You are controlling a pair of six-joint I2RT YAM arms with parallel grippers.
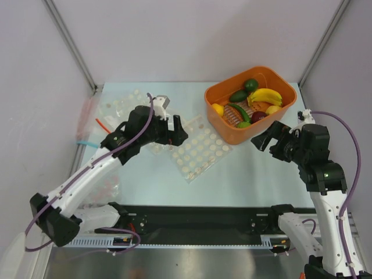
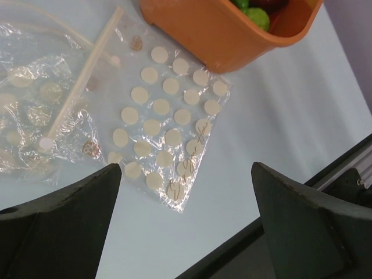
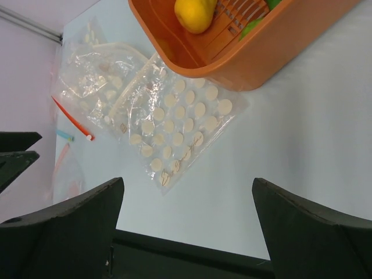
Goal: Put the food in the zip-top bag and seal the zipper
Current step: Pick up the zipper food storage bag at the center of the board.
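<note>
Near the middle of the worktop [image 1: 244, 174] the zip-top bag [image 1: 197, 152] lay flat and empty, turned cornerwise to the edges. One of its corners reached up to the near-left wall of the orange basket [image 1: 273, 71], touching it or very nearly. The basket stood toward the far right corner, and all the food [image 1: 264, 96] was in it.

The bag's long axis ran on a slant, from the far-left side down toward the near-right. The zipper [image 2: 87, 72] appeared to cross the far-left end as a pale strip, so the mouth looked to face away from the basket. That end lay directly under the left end effector [image 1: 179, 133], which hovered above it with its fingers spread wide apart and nothing between them. Other crumpled clear bags [image 1: 116, 107] lay just beyond the strip toward the left edge, close enough to be confused with it.

The right end effector [image 1: 263, 138] hung at the basket's near wall, likewise wide apart and empty, with the bag's closed end off to its left.

So the left arm looked better placed for the mouth edge. The right arm was nearer the food, which would have to travel leftward across the bag's length to reach the opening.
</note>
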